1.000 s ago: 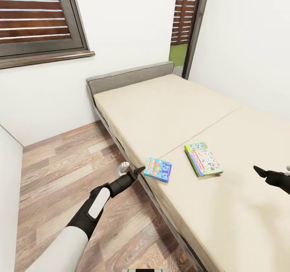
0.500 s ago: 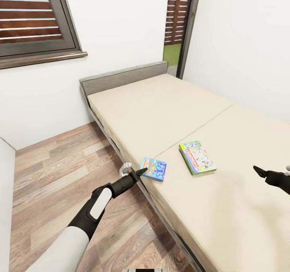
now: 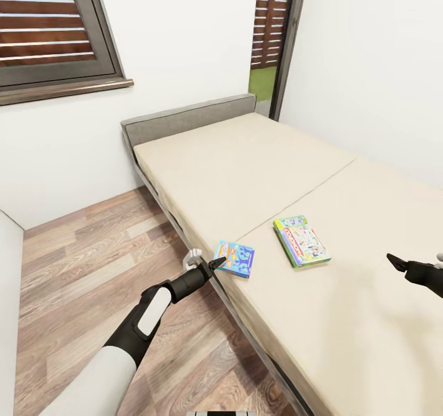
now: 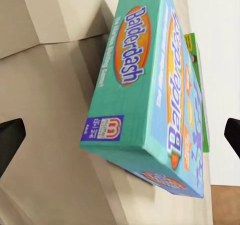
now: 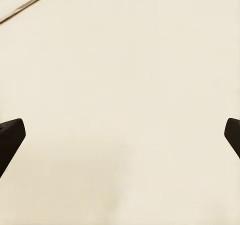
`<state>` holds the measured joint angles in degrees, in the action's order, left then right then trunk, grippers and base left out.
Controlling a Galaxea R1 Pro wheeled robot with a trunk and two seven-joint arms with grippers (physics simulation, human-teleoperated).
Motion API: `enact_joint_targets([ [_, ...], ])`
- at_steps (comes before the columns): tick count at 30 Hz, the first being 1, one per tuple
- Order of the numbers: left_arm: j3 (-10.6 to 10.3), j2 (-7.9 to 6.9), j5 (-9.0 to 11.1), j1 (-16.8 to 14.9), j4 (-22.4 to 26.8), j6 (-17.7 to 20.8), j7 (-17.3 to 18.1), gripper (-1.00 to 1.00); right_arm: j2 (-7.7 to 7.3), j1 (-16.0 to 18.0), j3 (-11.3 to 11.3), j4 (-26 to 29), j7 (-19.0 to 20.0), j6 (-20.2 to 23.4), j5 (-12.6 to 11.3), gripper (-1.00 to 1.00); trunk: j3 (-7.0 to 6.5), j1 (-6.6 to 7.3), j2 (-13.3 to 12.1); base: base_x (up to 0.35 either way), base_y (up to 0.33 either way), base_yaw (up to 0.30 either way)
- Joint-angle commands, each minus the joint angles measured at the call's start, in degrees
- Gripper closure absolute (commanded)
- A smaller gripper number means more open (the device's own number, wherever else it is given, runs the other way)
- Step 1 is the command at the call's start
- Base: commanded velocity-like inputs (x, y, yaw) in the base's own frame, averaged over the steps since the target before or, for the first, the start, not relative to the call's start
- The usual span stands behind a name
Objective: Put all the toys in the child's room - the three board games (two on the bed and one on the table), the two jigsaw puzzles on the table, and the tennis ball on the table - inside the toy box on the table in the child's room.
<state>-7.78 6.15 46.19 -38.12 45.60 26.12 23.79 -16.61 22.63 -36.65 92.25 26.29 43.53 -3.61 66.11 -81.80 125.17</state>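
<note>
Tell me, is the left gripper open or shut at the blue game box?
Open. In the left wrist view both fingertips sit far apart, with the blue game box between them, ungripped; the left gripper is at its edge.

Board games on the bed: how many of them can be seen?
2. The small blue cardboard game box lies at the bed's near edge, just ahead of the left gripper. The green-white-red cardboard game box lies flat further in on the beige mattress.
</note>
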Motion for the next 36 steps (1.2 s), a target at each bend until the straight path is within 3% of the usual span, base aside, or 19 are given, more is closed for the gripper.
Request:
enact_joint_targets([
  [1,0.0,0.02,0.5,0.0,0.0,0.4,0.0,-1.00,0.00,0.0,-0.1,0.0,0.0,0.4,-0.4,-1.00,0.04,0.01,0.0,0.000,0.000,-0.004],
  [28,-0.1,0.04,0.5,0.0,0.0,0.4,-0.1,-1.00,0.07,0.0,0.0,0.0,0.1,0.4,-0.4,-1.00,0.04,0.01,0.0,0.000,0.000,-0.001],
  [36,0.0,0.02,0.5,0.0,0.0,0.4,-0.1,-1.00,0.02,0.0,0.0,0.1,0.1,0.4,-0.4,-1.00,0.04,0.01,0.0,0.000,0.000,-0.109],
])
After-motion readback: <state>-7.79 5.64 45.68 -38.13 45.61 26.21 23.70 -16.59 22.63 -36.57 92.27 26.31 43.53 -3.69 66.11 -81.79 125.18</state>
